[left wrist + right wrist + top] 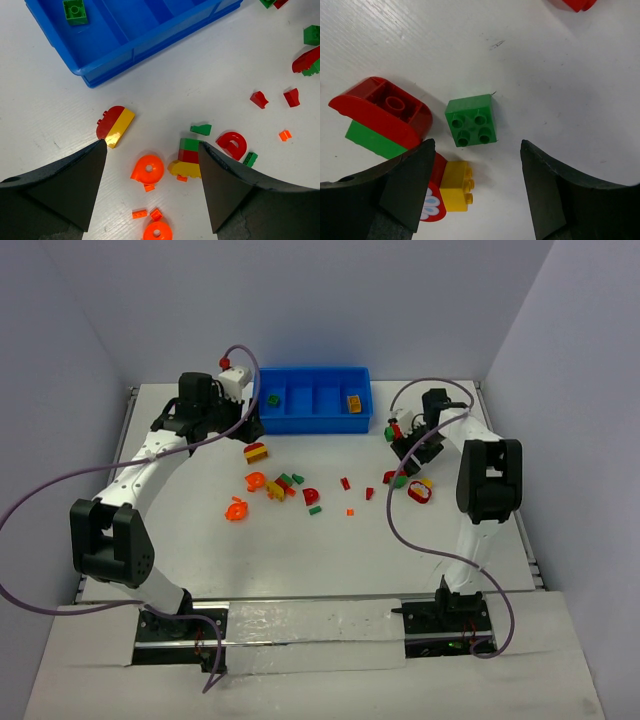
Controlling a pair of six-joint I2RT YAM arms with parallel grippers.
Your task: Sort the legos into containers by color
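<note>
Pick-up step: the right claw (475, 165) hangs open over a green brick (471, 120), so next it must drop, pinch and carry it to the tray (300, 422); the left claw (151, 144) is open and empty.

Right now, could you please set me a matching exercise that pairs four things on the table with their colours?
Things:
1. tray
2. ring-shaped piece
3. four-stud square brick
4. arch piece

Colours:
A. green
B. red
C. blue
D. orange

Pairs: 1-C, 2-D, 3-A, 4-B
</note>
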